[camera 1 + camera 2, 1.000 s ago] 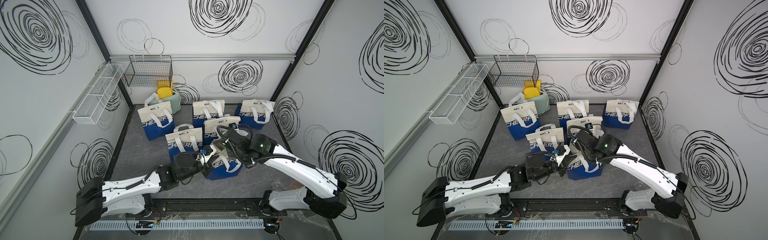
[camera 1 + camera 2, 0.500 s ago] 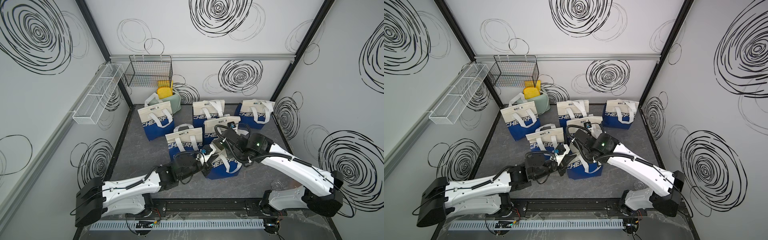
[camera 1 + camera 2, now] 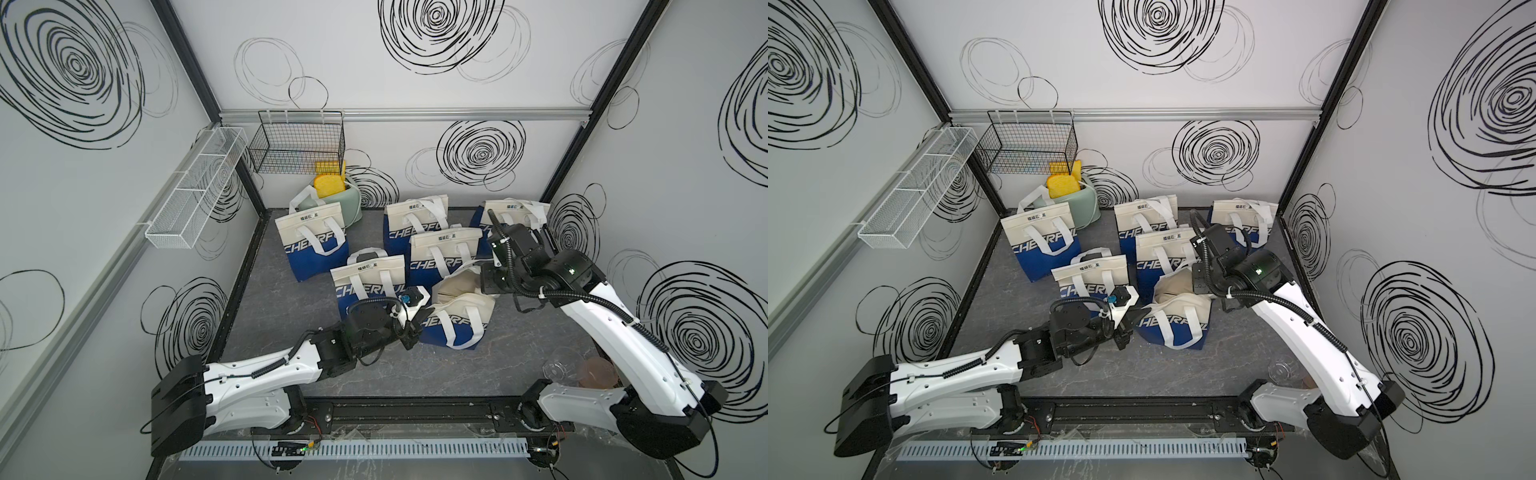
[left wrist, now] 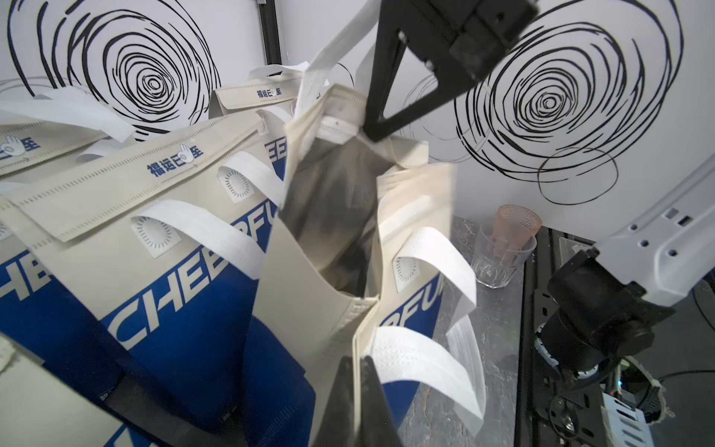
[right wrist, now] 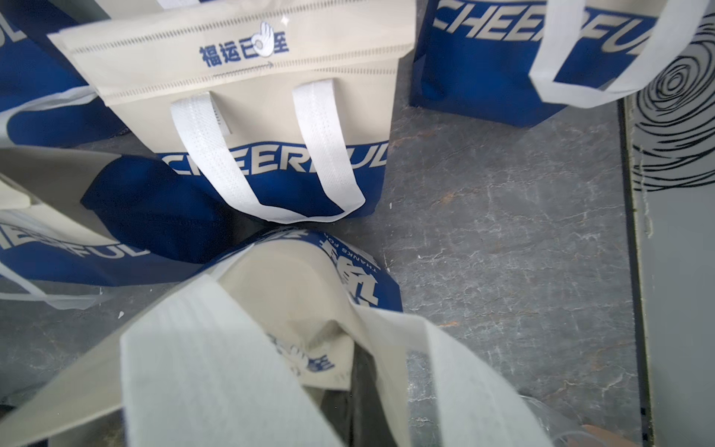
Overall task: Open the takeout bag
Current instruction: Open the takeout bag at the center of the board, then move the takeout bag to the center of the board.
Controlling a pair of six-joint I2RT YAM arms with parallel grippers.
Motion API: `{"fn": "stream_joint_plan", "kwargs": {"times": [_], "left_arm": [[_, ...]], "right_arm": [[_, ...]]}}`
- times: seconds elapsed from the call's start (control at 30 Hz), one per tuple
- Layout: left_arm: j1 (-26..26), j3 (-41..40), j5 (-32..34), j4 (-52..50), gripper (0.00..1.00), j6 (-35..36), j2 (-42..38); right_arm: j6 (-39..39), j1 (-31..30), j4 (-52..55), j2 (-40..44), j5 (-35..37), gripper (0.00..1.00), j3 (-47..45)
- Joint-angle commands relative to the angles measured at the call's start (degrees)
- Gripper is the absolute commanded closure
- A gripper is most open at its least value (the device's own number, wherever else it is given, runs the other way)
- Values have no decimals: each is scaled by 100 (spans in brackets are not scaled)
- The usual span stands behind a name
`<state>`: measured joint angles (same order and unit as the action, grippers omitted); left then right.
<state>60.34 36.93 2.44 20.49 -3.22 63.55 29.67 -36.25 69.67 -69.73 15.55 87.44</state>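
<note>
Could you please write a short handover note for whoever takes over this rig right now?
Left claw: shut on the near rim of the cream-and-blue fabric takeout bag, the frontmost one.
Right claw: shut on the same bag's far rim.
Done: the two rims are pulled apart and the mouth gapes; the dark lining shows in the left wrist view.
Left: widen the mouth if needed, then release both claws. Mind the closed matching bag beside the left claw.
</note>
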Motion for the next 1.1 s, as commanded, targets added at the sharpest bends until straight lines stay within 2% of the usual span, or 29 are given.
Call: {"fn": "stream_joint_plan", "kwargs": {"times": [0.0, 0.17, 0.3, 0.37, 0.43, 0.47, 0.53, 0.8, 1.07], "left_arm": [[-57, -80, 96, -768, 100, -43, 55], [-64, -111, 146, -856, 100, -29, -1], [-57, -84, 101, -805, 100, -38, -62], [-57, 16, 87, -801, 100, -38, -46], [-56, 148, 46, -750, 100, -31, 20], [-57, 210, 17, -712, 100, -17, 62], [-48, 387, -53, -630, 100, -1, 214], [13, 998, -274, -318, 100, -80, 921], [148, 1522, -410, 21, 100, -317, 1483]], "right_arm": [[-357, 225, 176, -15, 88, 100, 310], [-682, 539, 119, -76, -269, 100, 386], [-872, 555, 153, -101, -628, 100, 398], [-922, 548, 254, -128, -783, 88, 424], [-984, 541, 305, -116, -964, 63, 415], [-981, 544, 319, -88, -986, 55, 407], [-1016, 544, 332, -36, -1088, 44, 384], [-940, 546, 573, 81, -689, 36, 683], [-608, 548, 245, 644, 307, 32, 1291]]}}
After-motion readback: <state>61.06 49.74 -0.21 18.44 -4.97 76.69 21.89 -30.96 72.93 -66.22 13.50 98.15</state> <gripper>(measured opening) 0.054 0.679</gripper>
